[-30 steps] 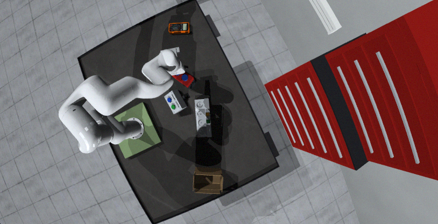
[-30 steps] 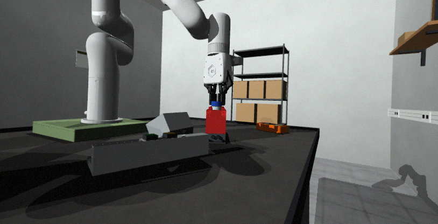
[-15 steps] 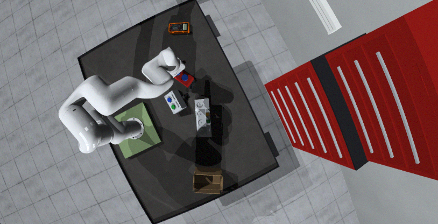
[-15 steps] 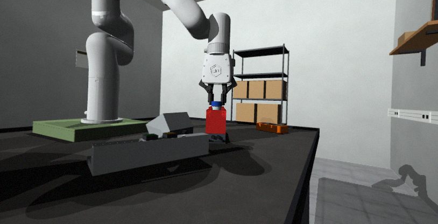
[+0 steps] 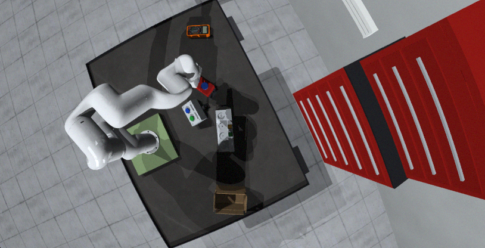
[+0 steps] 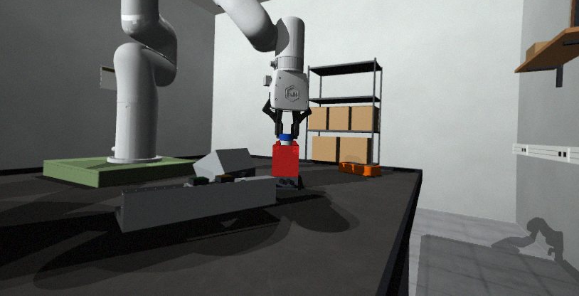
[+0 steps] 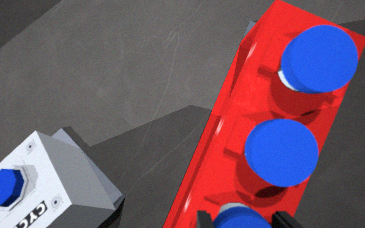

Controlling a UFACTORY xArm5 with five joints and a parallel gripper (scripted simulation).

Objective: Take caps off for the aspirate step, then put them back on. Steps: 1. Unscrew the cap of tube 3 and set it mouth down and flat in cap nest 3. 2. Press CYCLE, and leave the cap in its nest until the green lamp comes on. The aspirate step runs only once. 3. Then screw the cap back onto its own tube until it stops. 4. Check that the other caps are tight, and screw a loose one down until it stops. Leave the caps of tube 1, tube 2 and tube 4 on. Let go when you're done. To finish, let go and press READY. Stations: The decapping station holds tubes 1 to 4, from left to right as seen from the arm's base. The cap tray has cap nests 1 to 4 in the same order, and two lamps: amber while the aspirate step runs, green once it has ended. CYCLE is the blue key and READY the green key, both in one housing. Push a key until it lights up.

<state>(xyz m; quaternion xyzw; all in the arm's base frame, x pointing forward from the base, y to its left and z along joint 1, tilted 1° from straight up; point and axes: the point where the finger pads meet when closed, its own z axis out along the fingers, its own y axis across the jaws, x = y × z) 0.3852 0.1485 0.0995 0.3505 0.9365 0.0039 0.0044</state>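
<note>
The red decapping station (image 7: pixel 260 125) stands on the dark table and holds tubes with blue caps. My gripper (image 7: pixel 240 217) is right above it, pointing straight down, and is shut on one blue cap (image 7: pixel 242 219) at the bottom edge of the wrist view. Two more capped tubes (image 7: pixel 281 152) (image 7: pixel 319 59) lie beyond it. In the side view, the gripper (image 6: pixel 287 131) pinches the cap (image 6: pixel 286 136) on top of the station (image 6: pixel 285 158). The key housing (image 7: pixel 25 190) with the blue CYCLE key (image 7: pixel 5 186) sits to the left. The cap tray (image 5: pixel 224 126) shows empty nests.
The green READY key (image 5: pixel 192 117) sits beside CYCLE (image 5: pixel 187 109). An orange multimeter (image 5: pixel 198 30) lies at the far table end, and an open cardboard box (image 5: pixel 229 200) at the other end. The arm's green base plate (image 5: pixel 152 144) is nearby. A red cabinet (image 5: pixel 407 124) stands off the table.
</note>
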